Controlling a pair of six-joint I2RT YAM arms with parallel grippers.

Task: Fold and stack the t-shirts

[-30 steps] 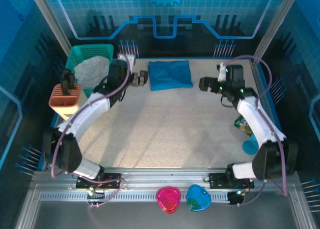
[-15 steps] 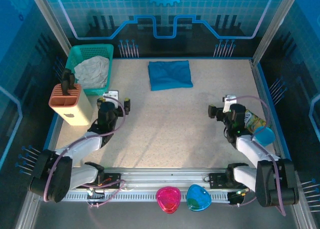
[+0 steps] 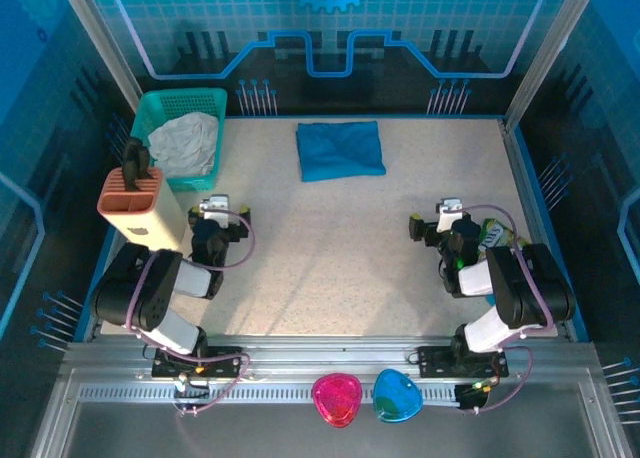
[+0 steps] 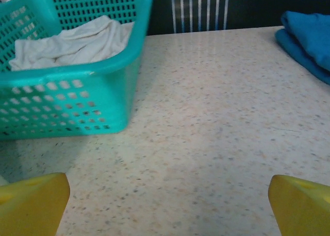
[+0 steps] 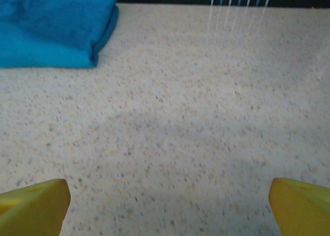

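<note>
Readable text: none in any view.
Crinkled green-and-yellow printed packet (image 3: 497, 235) at the table's right edge: has print, too small and blurred to read.
Blue gridded back wall panel (image 3: 200, 18): a gear-shaped emblem and line pattern, no letters or numbers legible.

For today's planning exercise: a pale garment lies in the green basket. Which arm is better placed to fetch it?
Left, probably: the left fingers, open, face the basket and garment close ahead; the right fingers face the folded t-shirt instead.
</note>
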